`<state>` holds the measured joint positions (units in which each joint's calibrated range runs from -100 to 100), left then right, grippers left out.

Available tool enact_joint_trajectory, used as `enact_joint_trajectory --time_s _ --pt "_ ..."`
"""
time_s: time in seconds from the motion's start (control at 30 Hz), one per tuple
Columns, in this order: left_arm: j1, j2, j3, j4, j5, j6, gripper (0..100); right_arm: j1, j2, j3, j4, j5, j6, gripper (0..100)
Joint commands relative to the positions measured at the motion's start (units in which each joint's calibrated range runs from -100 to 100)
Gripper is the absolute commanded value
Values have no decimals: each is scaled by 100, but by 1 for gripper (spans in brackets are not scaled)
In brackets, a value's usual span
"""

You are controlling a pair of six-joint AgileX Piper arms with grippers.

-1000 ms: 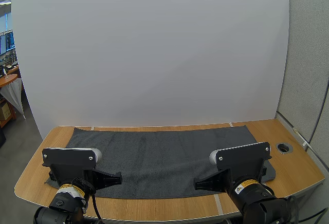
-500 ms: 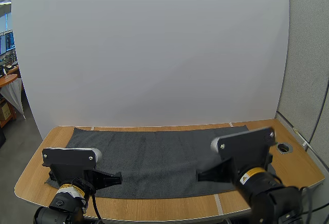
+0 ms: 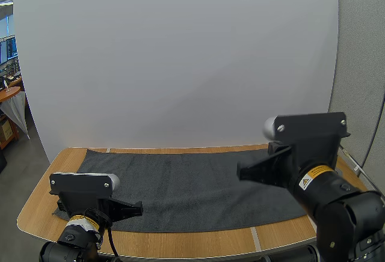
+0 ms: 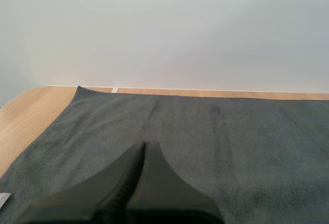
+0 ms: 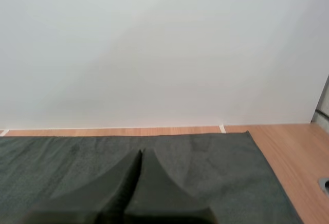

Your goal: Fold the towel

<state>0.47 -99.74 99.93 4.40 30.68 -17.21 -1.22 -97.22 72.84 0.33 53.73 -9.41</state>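
Your right arm's warning sticker (image 3: 313, 178) and left arm's warning sticker (image 3: 77, 219) were yellow, with print too small to read. The towel (image 3: 192, 190), a dark grey, short-napped rectangle, lay flat along the pale wooden worktop (image 3: 36, 211). Your left pincer (image 4: 143, 149) hung low over the towel's near left part, ribbed fingers pressed into one black wedge, gripping nothing. Your right pincer (image 5: 141, 154), likewise closed and empty, hung higher over the towel's right part.
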Motion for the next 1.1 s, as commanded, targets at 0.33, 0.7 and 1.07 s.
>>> enact_joint_trajectory --time_s 0.33,0.7,1.07 --pt "-30 -26 7 -73 -129 222 0 -60 2903 -1756 -3004 885 1748 0" --pt "-30 -26 7 -73 -129 222 0 -60 3353 -1980 -3101 885 1734 0" --pt "-30 -26 7 -73 -129 222 0 -320 3353 -1979 -3149 1011 1707 0"
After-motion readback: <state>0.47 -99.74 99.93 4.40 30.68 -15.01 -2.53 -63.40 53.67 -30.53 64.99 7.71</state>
